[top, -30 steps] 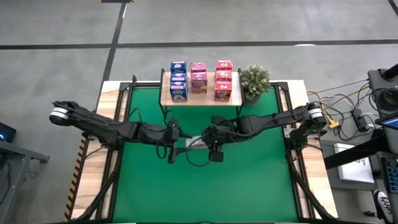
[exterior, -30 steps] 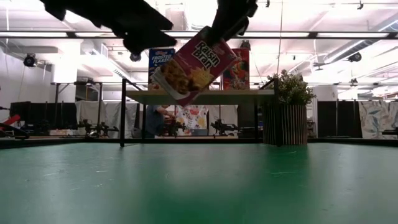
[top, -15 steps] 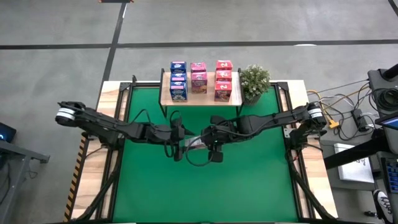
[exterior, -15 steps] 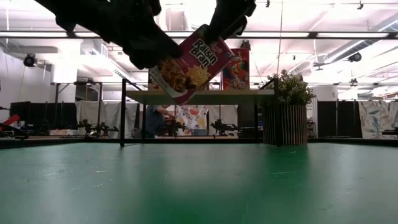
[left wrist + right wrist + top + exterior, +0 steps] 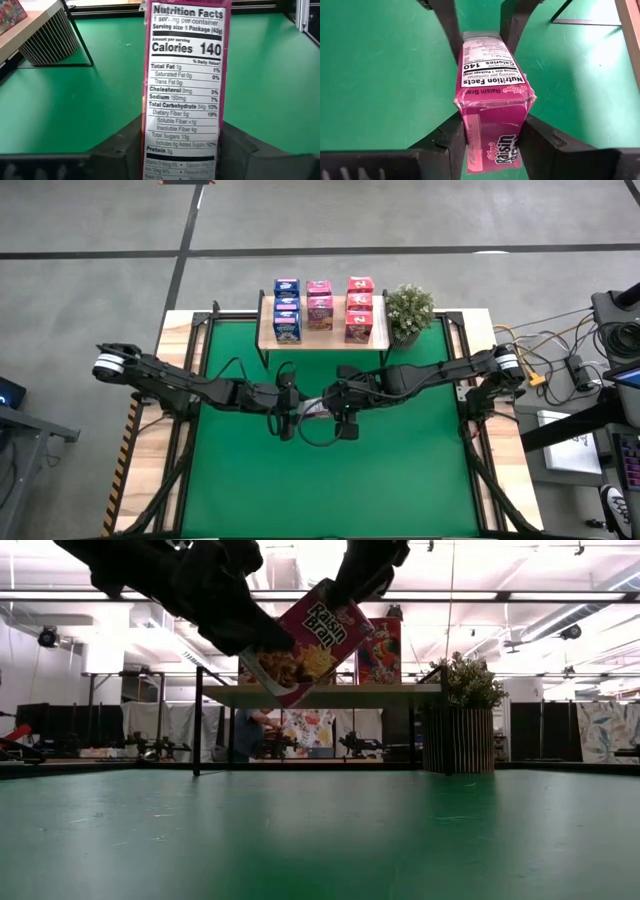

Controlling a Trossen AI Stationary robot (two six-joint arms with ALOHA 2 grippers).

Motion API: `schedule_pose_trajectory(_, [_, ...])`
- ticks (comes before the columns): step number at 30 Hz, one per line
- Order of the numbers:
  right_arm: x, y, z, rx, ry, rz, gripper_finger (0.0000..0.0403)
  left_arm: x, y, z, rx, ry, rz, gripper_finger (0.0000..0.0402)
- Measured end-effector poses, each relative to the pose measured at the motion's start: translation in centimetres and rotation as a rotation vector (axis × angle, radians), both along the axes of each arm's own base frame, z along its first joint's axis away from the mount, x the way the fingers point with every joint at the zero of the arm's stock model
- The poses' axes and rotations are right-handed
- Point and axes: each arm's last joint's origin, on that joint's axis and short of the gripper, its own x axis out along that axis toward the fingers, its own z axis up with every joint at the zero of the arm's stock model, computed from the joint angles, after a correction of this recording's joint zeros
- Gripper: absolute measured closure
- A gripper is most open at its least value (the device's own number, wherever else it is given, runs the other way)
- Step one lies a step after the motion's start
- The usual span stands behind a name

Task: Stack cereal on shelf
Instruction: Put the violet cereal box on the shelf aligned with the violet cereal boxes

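Both end effectors meet mid-air over the green mat point(image 5: 330, 480), in front of the shelf point(image 5: 322, 338). Right end effector point(image 5: 492, 145) clamps the Raisin Bran box point(image 5: 492, 85); left end effector point(image 5: 182, 150) brackets its other end, fingers narrowed around it. Mistimed release could twist or drop it.

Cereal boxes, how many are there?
9. Shelf: three blue, two pink, three red. One pink box is in the air, held by left claw and right claw. More might hide underneath.

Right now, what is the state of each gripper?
Left gripper: closing around the Raisin Bran box.
Right gripper: shut on the same box.
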Motion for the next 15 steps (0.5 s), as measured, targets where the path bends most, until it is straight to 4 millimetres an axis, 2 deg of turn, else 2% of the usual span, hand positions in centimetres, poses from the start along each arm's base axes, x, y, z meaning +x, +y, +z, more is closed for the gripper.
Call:
schedule_pose_trajectory(3, [0.0,0.0,0.1,-0.011,0.002,0.023,0.0248,0.0,0.0,0.1,0.016,-0.001,-0.008,0.0254])
schedule_pose_trajectory(6, [0.0,0.0,0.8,-0.025,-0.002,0.048,0.0226,0.0,0.0,0.2,0.032,-0.012,-0.017,0.0255])
schedule_pose_trajectory(11, [-0.3,0.0,3.2,-0.063,-0.011,0.1,0.0198,-0.3,0.0,0.9,0.053,-0.068,-0.029,0.0242])
schedule_pose_trajectory(15, [-0.8,-0.1,5.4,-0.08,-0.045,0.116,0.0191,-0.8,0.1,1.5,0.08,-0.136,-0.042,0.024])
